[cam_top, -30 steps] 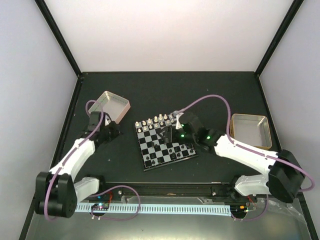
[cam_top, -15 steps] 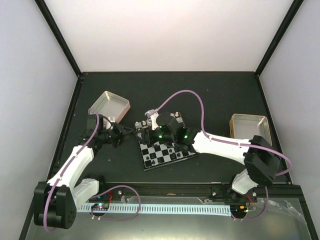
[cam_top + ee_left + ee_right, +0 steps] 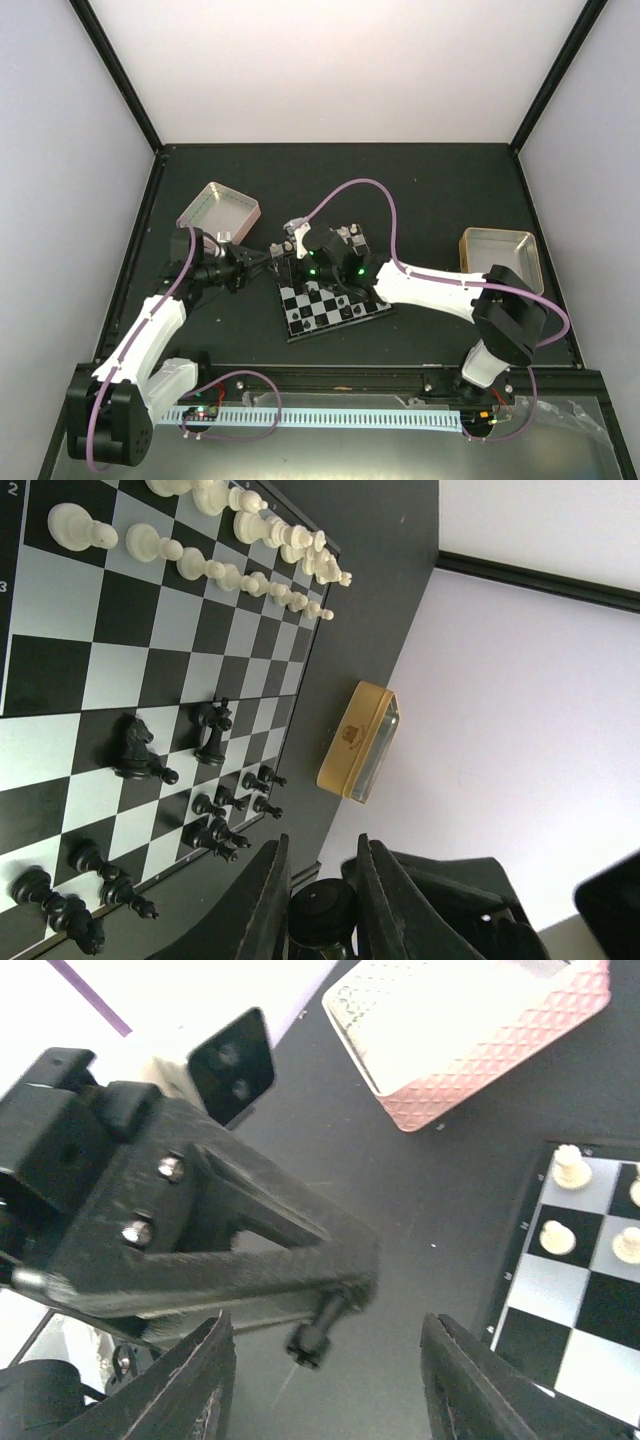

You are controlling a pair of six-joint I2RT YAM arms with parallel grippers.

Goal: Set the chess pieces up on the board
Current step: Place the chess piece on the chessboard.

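The board lies mid-table, with white pieces in two rows along one side and black pieces gathered at the other. My left gripper hovers just off the board's left edge. It is shut on a small black chess piece, whose round base shows between the fingers. That piece also shows in the right wrist view, sticking out of the left fingertips. My right gripper is over the board's far left corner. It is open and empty, its jaws facing the held piece.
A pink-sided metal tray stands at the back left, close behind the left gripper. A tan-sided tray stands at the right. The right arm stretches across the board. The enclosure walls rise around the black table.
The right arm has swung left across the board until its open jaws face the left gripper. The left arm has moved right to the board's left edge.
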